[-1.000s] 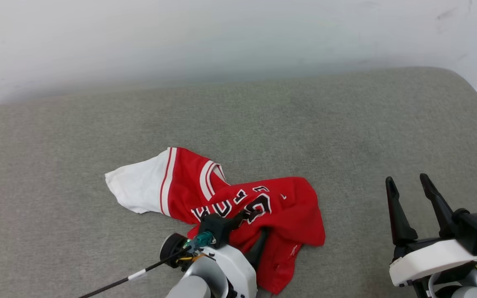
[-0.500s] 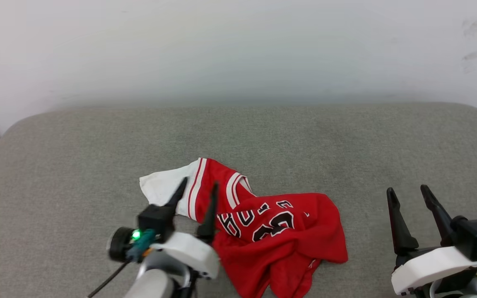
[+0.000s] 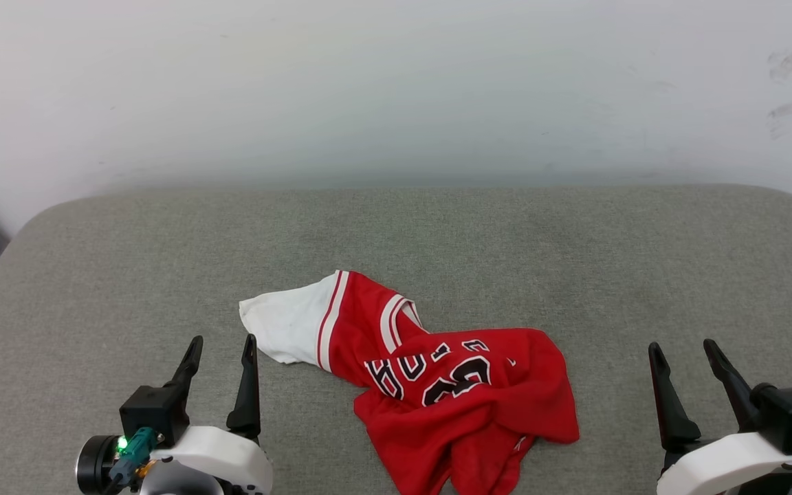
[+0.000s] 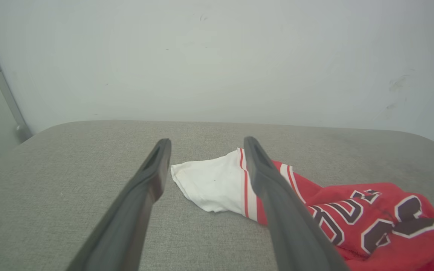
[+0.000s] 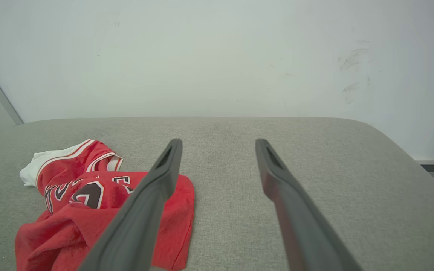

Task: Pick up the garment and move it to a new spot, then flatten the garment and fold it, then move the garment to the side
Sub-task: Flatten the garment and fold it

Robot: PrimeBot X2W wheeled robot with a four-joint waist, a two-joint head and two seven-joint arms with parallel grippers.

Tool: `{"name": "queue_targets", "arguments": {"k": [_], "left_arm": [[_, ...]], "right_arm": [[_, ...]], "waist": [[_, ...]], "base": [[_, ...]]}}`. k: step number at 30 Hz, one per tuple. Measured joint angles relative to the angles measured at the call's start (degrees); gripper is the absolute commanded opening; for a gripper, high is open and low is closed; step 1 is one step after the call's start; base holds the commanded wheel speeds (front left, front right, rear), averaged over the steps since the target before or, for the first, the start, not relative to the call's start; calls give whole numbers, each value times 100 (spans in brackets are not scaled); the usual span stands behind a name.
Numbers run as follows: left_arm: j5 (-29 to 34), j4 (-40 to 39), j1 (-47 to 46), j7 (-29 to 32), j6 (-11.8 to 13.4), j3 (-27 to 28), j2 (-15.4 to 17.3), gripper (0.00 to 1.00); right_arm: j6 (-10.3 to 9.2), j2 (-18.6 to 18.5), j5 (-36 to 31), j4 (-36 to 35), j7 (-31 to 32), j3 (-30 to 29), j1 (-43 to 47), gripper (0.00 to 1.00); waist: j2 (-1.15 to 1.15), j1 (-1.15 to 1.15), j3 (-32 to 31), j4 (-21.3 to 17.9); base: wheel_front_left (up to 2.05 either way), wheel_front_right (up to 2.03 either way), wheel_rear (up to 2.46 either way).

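Red jersey (image 3: pixel 451 392): crumpled, slanting far-left to near-right.
Left pincer (image 3: pixel 223 339): wide, empty; white sleeve (image 3: pixel 286 330) just right of it (the nearer arm).
Right pincer (image 3: pixel 683 346): wide, empty, well apart.

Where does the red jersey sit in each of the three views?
Head view: jersey lower centre, crumpled on the grey cushion.
Left wrist view: lower right, running off the edge.
Right wrist view: lower left.
Shared landmark: its white sleeve, at the jersey's left end in every view.

Garment (image 3: pixel 465 412) hem beyond bottom edge
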Motion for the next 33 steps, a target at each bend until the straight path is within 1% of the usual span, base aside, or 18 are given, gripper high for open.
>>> {"name": "queue_targets", "arguments": {"k": [7, 10, 12, 14, 19, 23, 26, 29, 33], "left_arm": [[-65, -147, 52, 49, 44, -9, -8, 100], [-64, -203, 52, 53, 73, -40, -33, 100], [-58, -242, 49, 54, 96, -68, -53, 100], [1, -245, 44, 52, 147, -78, -49, 100], [9, -252, -18, 22, 143, -132, -107, 100], [37, -271, -157, -12, 114, -152, -135, 100], [51, -285, -319, -52, 76, -178, -187, 100], [64, -272, -455, -82, 33, -216, -242, 100], [88, -220, -631, -107, -57, -259, -330, 100]], "right_arm": [[1, 1, 9, -25, 77, -20, -1, 100], [1, 2, 259, 136, 266, -183, -2, 100], [1, -1, 637, 393, 588, -335, -8, 100], [1, 3, 699, 665, 946, -526, -54, 100], [0, -1, 779, 1355, 2141, -803, -547, 100], [1, -20, 779, 1664, 3004, -654, -1133, 100], [0, -181, 821, 1933, 3506, -455, -1613, 100], [0, -344, 873, 2298, 3787, -265, -2043, 100], [0, -500, 1004, 2898, 3938, -43, -2511, 100]], "waist": [[0, 0, 23, -9], [0, 0, 33, 10], [0, 0, 49, 45], [0, 0, 74, 101], [0, 0, 186, 284], [0, 0, 354, 450], [0, 0, 546, 570], [0, 1, 734, 700], [0, 1, 969, 883]], "base": [[0, 0, 0], [0, 0, 0], [0, 0, 0], [0, 0, 0], [0, 0, 0], [0, 0, 0], [0, 0, 0], [0, 0, 0], [0, 0, 0]]}}
